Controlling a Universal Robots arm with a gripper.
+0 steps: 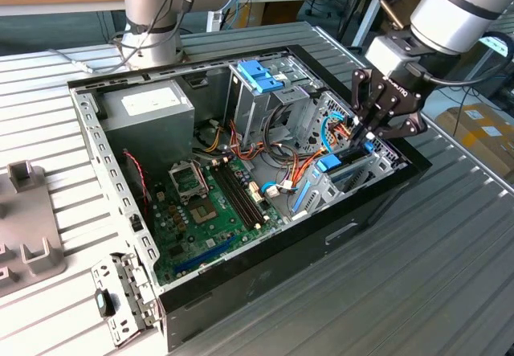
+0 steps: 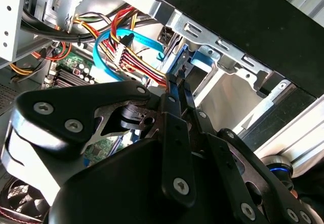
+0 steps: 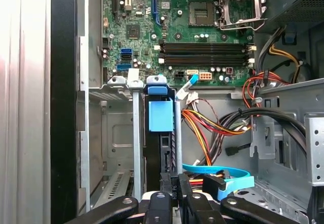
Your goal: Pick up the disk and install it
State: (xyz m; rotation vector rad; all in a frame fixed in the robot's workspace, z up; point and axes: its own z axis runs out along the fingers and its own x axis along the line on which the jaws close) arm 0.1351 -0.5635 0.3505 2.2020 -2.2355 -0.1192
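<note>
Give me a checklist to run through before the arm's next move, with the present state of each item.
1. Disk in its slot: ok; in the first wrist view it stands on edge between the bay rails.
2. Disk fully seated: cannot tell; its far end is hidden.
3. Gripper position: ok; in the exterior view it reaches into the corner of the computer case over the disk's blue carrier.
4. Fingers' hold: ok; in the second wrist view they are closed together at the carrier's edge.
5. Blue cable near the fingers: not ok; it loops close beside the gripper.
6. Red and yellow wires clear of the slot: ok.
</note>
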